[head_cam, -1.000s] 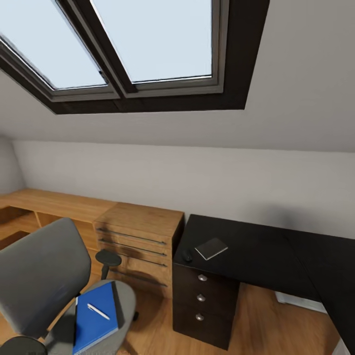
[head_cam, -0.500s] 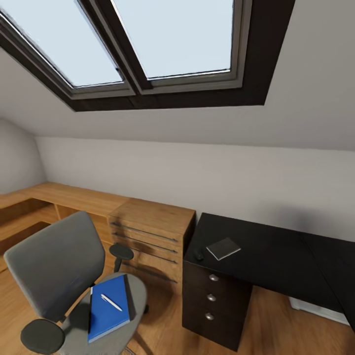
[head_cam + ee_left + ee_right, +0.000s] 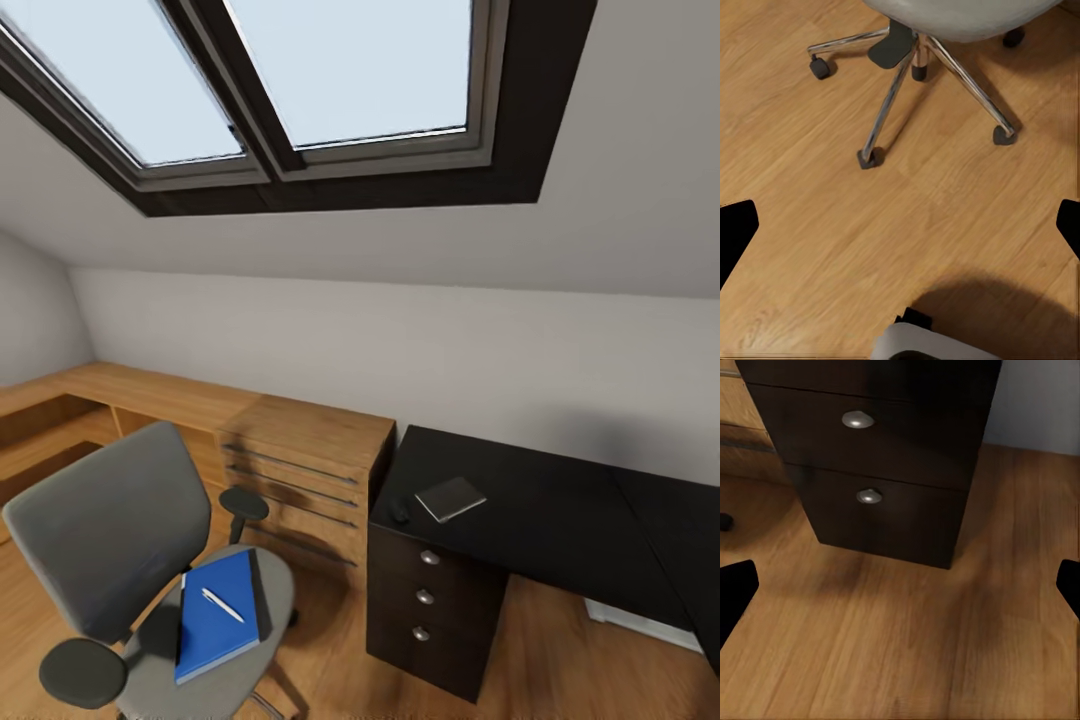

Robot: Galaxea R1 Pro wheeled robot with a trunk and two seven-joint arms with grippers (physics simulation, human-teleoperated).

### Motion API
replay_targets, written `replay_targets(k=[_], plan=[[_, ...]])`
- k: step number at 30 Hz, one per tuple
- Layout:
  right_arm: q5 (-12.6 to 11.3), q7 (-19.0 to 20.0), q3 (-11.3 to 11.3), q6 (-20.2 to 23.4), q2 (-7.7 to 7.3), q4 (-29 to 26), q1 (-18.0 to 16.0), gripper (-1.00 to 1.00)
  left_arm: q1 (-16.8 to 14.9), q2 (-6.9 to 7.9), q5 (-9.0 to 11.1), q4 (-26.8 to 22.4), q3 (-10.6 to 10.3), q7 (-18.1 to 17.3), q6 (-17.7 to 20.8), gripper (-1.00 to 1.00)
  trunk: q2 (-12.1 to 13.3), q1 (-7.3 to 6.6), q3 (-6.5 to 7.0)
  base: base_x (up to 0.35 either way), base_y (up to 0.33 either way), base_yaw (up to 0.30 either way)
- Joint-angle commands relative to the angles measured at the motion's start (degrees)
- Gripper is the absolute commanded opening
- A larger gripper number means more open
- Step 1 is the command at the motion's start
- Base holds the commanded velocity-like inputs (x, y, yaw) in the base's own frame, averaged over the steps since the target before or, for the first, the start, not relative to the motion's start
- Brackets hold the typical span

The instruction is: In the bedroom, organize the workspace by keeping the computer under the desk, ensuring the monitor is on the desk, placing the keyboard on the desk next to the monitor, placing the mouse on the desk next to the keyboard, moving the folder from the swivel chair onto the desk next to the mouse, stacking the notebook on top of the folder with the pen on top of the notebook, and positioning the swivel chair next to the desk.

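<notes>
Both jaws spread (nothing held) over wooden floor (image 3: 907, 645) beside black desk (image 3: 540, 510).

Bright daylight from skylight (image 3: 300, 80) — soft shadows on wood floor (image 3: 945, 225) — renders sharp, wide-angle stretch at edges.

The pen (image 3: 223, 605) lies on the blue folder (image 3: 215, 618) on the swivel chair (image 3: 130, 560); the grey notebook (image 3: 450, 498), possibly closed, rests on the desk (image 3: 560, 530).

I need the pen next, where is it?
In the head view, lower left: the pen lies on the folder, on the swivel chair seat.
</notes>
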Motion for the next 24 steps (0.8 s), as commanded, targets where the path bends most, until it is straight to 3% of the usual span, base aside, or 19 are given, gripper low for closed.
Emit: replay_targets(k=[1, 12, 24], plan=[[-0.1, -0.4, 0.5, -0.1, 0.03, 0.1, -0.1, 1.00, 0.0, 0.00, -0.2, 0.0, -0.1, 0.4, -0.2, 1.00, -0.1, 0.01, -0.19, 0.000, -0.258, 0.084], [-0.1, 0.1, 0.4, 0.0, 0.40, 0.2, -0.1, 1.00, 0.0, 0.09, -0.1, 0.0, -0.1, 0.4, -0.1, 1.00, -0.1, 0.01, -0.54, 0.000, -0.265, 0.055], [-0.4, 0.0, 0.5, 0.2, 0.72, 0.3, -0.1, 1.00, 0.0, 0.27, -0.1, 0.0, 0.0, 0.4, 0.0, 1.00, -0.1, 0.01, -0.55, 0.000, -0.028, 0.009]])
